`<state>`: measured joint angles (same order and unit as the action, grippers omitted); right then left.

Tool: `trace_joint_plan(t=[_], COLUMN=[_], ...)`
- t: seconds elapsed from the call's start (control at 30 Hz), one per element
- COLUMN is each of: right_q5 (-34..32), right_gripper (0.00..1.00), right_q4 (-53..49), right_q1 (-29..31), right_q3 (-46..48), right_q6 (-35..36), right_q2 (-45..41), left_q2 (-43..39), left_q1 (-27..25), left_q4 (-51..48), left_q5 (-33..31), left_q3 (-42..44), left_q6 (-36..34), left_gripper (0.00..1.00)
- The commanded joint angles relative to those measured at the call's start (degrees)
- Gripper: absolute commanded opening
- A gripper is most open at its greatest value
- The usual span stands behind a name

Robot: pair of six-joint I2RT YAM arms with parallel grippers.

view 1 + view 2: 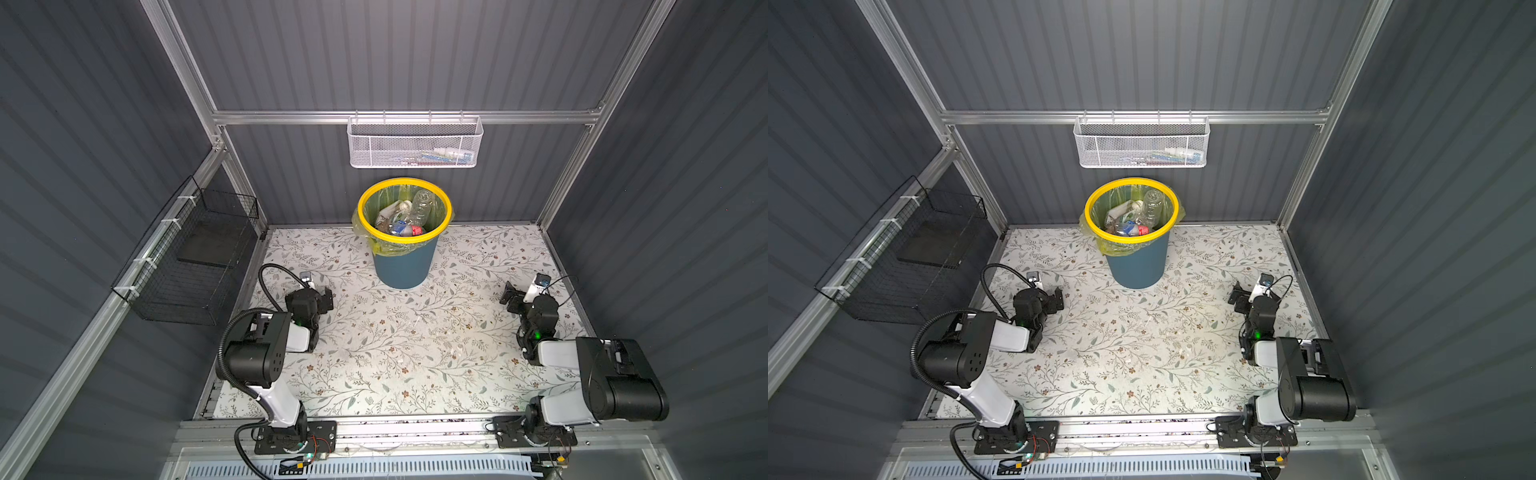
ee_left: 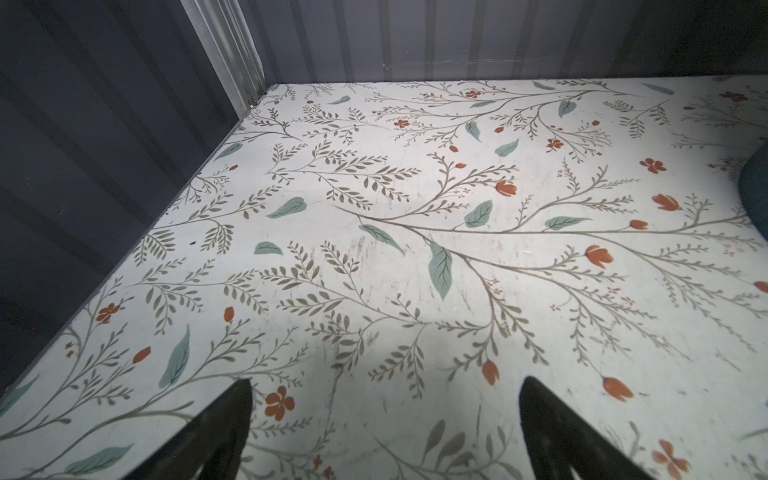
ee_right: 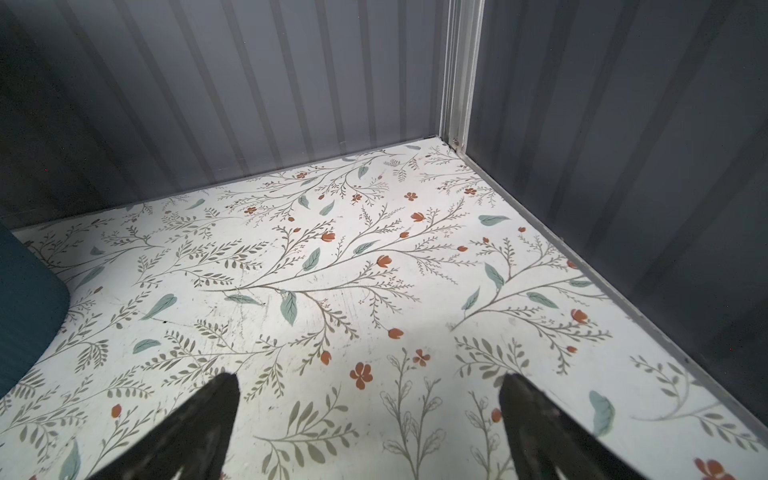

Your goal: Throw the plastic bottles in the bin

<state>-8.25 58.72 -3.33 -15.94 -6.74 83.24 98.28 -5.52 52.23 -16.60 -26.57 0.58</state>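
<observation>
The teal-blue bin (image 1: 403,266) (image 1: 1136,266), with a yellow rim and a yellow-green liner, stands at the back middle of the table in both top views. Several plastic bottles (image 1: 422,208) (image 1: 1152,205) lie inside it, clear ones with blue and red labels. No bottle shows on the table. My left gripper (image 1: 326,298) (image 1: 1057,299) (image 2: 384,386) rests low at the left, open and empty. At the right, my right gripper (image 1: 510,296) (image 1: 1238,297) (image 3: 370,382) is also open and empty. A sliver of the bin's wall (image 2: 756,191) (image 3: 25,299) shows at the edge of each wrist view.
The floral-patterned table (image 1: 395,353) is enclosed by dark ribbed walls on three sides. A white mesh basket (image 1: 415,143) hangs on the back wall above the bin. A black wire basket (image 1: 195,266) hangs on the left wall.
</observation>
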Motion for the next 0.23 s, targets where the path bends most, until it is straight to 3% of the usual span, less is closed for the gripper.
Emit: trace_joint_plan(t=[0.0, 0.2], right_q5=[0.4, 0.4], right_gripper=[0.99, 0.99], right_q4=[1.0, 1.0], right_q1=[-0.1, -0.1], right_q3=[-0.8, -0.8], right_q6=[0.7, 0.7], right_q2=[0.4, 0.4], left_q2=[0.0, 0.1], left_q1=[0.3, 0.3], left_q4=[-0.4, 0.8], left_q5=[0.7, 0.5], left_q3=[-0.6, -0.1], left_q6=[-0.6, -0.8], left_gripper=[1.0, 1.0])
